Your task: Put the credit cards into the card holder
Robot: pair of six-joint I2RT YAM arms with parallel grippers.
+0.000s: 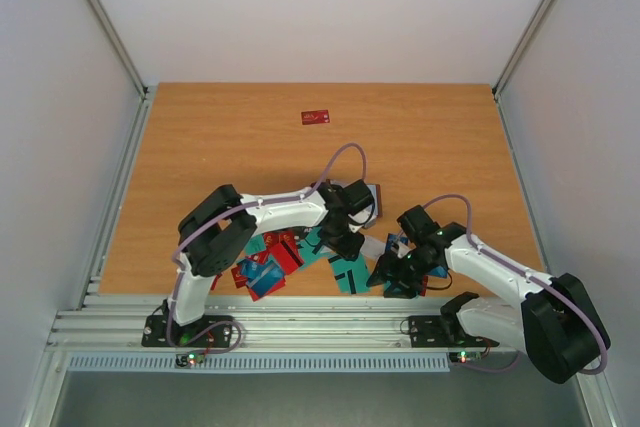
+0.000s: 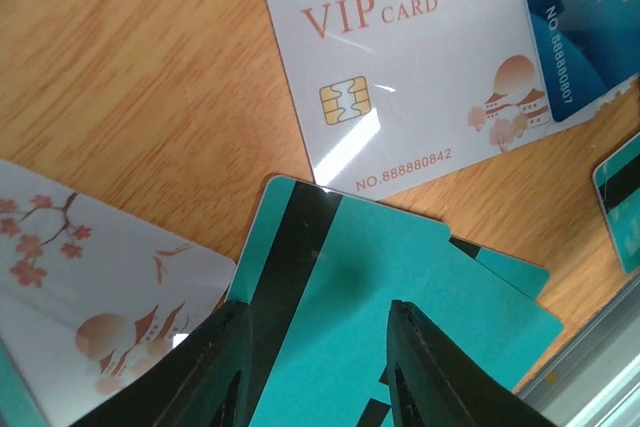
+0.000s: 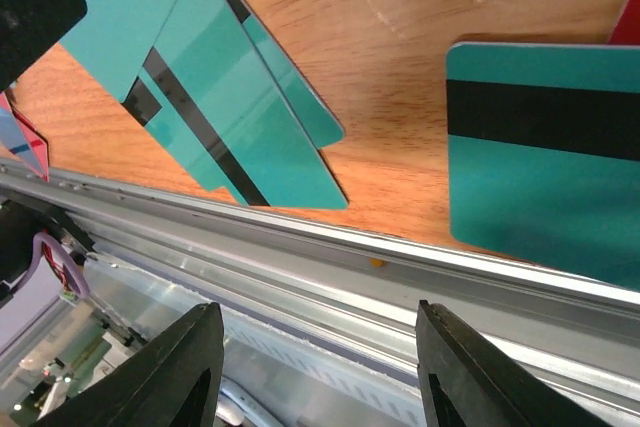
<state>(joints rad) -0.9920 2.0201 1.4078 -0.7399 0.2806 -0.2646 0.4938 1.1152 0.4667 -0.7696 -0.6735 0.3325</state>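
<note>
Surface (image 1: 200, 147) carries credit cards (image 1: 265, 272) scattered at its near edge. We read "VIP CARD" and "NO.888880842" on a white card (image 2: 400, 77). Left gripper (image 2: 318, 315) stands parted over a teal card (image 2: 430, 287), gripping nothing; right gripper (image 3: 320, 315) wide apart, empty.

A robotics lab test cell: plain white panel walls (image 1: 320, 7) box in a wood-grain tabletop (image 1: 430, 137) edged with slotted aluminium rails (image 1: 320, 322).

A white VIP card (image 2: 410, 67) lies on the wooden table (image 2: 130, 67) just beyond overlapping teal cards (image 2: 400, 287).
</note>
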